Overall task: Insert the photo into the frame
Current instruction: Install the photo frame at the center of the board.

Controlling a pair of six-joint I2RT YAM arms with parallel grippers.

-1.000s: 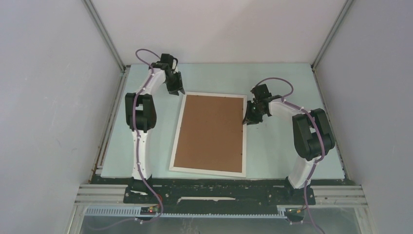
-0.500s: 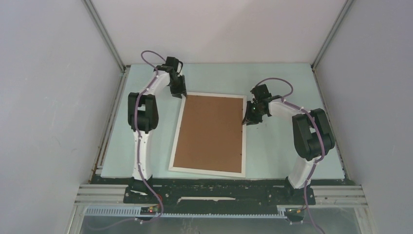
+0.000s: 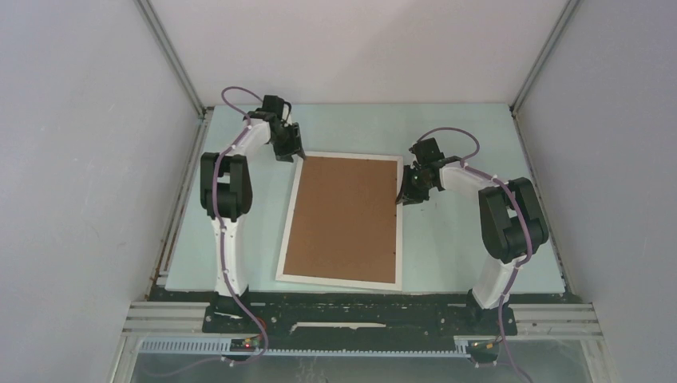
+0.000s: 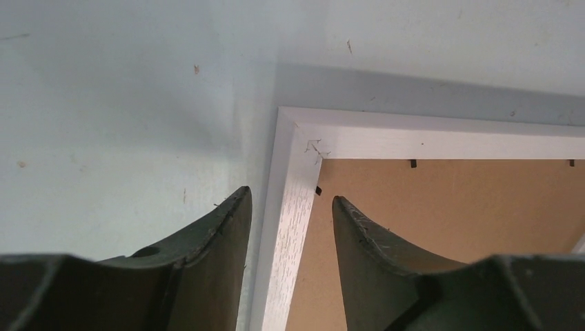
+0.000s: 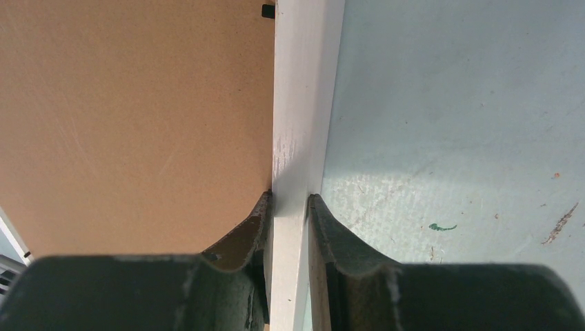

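Both long rails of the thin white rectangular frame [image 3: 339, 280] lie between jaws: right gripper [image 5: 290, 201] pinching one, left gripper [image 4: 291, 201] half-open astride the other, gripping nothing.

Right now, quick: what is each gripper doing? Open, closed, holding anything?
Left gripper: open, fingers straddling the frame rail near its corner, not gripping.
Right gripper: closed on the frame's side rail.

Top view fixed high behind the arm bases, looking down over the whole worktop [image 3: 463, 128], left wrist view close above the frame [image 4: 428, 134] corner ahead of the left tool [image 4: 292, 200], right wrist view nearer (rail inside the right tool [image 5: 290, 198]), all sharing that frame
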